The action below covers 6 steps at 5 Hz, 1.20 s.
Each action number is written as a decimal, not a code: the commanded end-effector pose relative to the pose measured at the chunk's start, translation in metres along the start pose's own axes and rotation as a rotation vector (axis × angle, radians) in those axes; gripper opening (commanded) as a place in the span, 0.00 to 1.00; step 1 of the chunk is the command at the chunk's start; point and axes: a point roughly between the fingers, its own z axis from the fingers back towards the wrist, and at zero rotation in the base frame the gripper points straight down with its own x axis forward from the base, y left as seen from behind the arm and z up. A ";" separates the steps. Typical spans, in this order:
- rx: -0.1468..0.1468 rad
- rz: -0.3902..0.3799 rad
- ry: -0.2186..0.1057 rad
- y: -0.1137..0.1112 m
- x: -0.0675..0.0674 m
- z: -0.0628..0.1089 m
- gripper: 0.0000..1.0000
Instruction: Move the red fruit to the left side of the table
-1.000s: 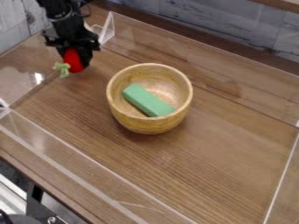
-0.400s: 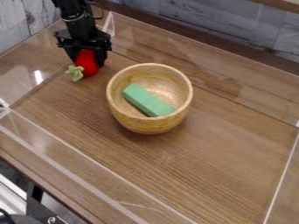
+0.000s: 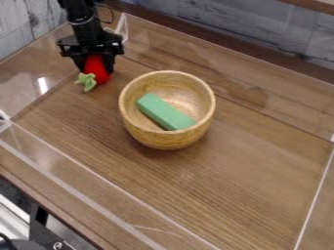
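The red fruit [image 3: 96, 67], a small glossy strawberry with its green stem [image 3: 86, 83] pointing toward the front left, lies on the table [image 3: 209, 186] at its far left. My black gripper [image 3: 94, 56] points down right above the fruit. Its jaws are closed on the fruit's top, so the gripper is holding it. Part of the fruit's upper end is hidden behind the fingers.
A round light wooden bowl [image 3: 167, 129] holding a green block [image 3: 164, 111] stands just right of the fruit, mid-table. Clear acrylic walls [image 3: 39, 83] border the tabletop, with the left wall close beside the fruit.
One second ago the jaws were closed on the fruit. They have since stayed closed on it. The fruit is now a little to the right.
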 end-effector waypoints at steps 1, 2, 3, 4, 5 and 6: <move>0.011 0.062 -0.024 0.004 0.011 0.004 0.00; 0.008 0.103 -0.004 -0.002 0.012 -0.001 1.00; 0.001 0.127 0.018 0.001 0.006 0.002 0.00; 0.008 0.125 0.023 -0.001 0.006 0.007 1.00; 0.001 0.073 0.030 -0.003 0.011 0.013 1.00; -0.024 0.023 0.029 -0.008 0.018 0.027 1.00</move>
